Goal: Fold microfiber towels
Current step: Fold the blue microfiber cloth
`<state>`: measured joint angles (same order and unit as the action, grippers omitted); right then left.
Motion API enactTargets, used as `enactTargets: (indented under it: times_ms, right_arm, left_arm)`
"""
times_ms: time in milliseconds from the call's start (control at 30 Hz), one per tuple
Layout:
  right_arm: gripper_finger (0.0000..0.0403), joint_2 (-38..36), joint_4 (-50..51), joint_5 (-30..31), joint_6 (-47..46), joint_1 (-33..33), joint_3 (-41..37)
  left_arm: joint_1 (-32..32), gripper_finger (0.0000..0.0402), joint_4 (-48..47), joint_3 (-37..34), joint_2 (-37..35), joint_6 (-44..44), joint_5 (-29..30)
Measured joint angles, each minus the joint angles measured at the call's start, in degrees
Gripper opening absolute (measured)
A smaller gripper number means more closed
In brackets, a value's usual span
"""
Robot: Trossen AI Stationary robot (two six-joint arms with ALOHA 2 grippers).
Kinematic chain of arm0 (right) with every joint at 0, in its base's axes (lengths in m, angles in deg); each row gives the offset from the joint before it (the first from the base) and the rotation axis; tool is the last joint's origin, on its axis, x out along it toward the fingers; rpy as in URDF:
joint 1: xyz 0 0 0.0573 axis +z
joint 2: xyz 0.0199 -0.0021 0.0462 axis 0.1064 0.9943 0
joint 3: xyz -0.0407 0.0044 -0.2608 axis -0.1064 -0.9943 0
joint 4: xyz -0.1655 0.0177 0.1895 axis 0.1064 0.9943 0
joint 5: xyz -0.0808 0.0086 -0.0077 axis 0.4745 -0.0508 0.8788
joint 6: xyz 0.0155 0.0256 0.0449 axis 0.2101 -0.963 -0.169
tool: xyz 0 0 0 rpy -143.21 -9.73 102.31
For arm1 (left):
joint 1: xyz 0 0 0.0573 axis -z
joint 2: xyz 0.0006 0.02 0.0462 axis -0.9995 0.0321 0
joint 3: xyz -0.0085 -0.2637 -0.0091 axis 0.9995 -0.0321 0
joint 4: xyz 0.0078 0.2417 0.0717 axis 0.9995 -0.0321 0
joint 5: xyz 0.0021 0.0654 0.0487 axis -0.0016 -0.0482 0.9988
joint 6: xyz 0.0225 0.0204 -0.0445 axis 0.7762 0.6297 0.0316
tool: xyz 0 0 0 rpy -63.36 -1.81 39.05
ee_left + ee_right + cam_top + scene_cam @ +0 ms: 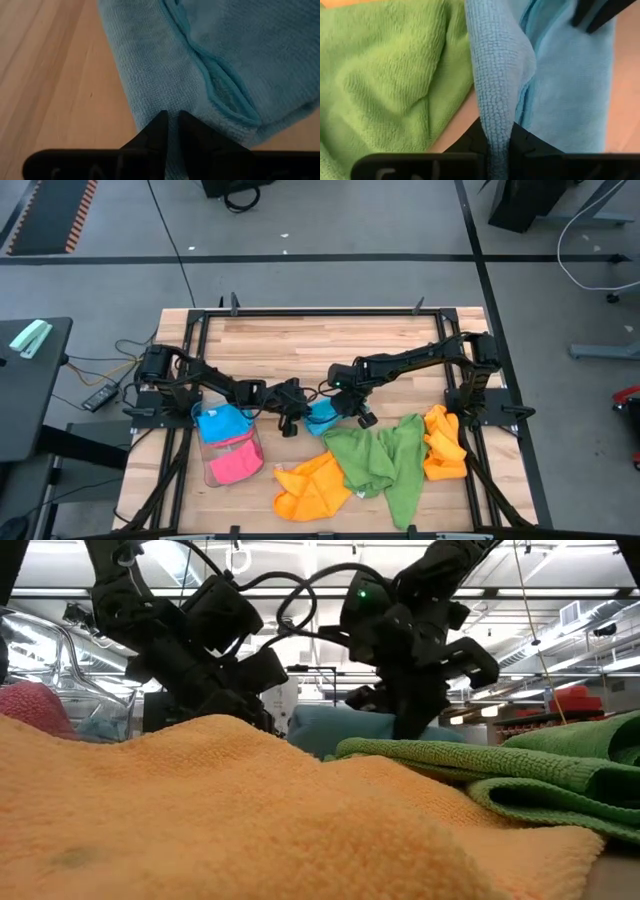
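Mid-table, both grippers meet over the sky blue towel [322, 418], which lies on the wooden table [300, 345] just left of the green towel [375, 455]. The right gripper [496, 131] has its fingers pinched tight on a raised fold of the blue cloth. The left gripper [170, 121] presses its nearly closed fingertips on the towel's left edge, with only a sliver of cloth between them.

In the low view, the orange towel [250, 830] hides most of the blue towel [345, 727].
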<state>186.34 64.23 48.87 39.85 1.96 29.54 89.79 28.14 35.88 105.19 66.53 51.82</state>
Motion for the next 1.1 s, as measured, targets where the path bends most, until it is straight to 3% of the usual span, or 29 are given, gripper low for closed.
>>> enactTargets:
  times_ms: [500, 867, 1100]
  right_arm:
    - [0.0038, -0.01, -1.64, -2.69, 1.71, -3.36, 2.02]
    - [0.004, 4.0, -4.76, -3.02, 0.63, -4.73, 2.13]
    - [0.0077, 5.56, -6.13, -2.75, 0.53, -5.47, 2.16]
  left_arm:
    - [0.0, 0.0051, 1.84, 0.02, 0.02, 1.35, 0.0]
    - [0.7, 0.0052, 1.72, 0.02, 0.02, 1.65, 0.0]
    - [0.88, 0.0052, 1.6, 0.0, 0.02, 1.64, 0.0]
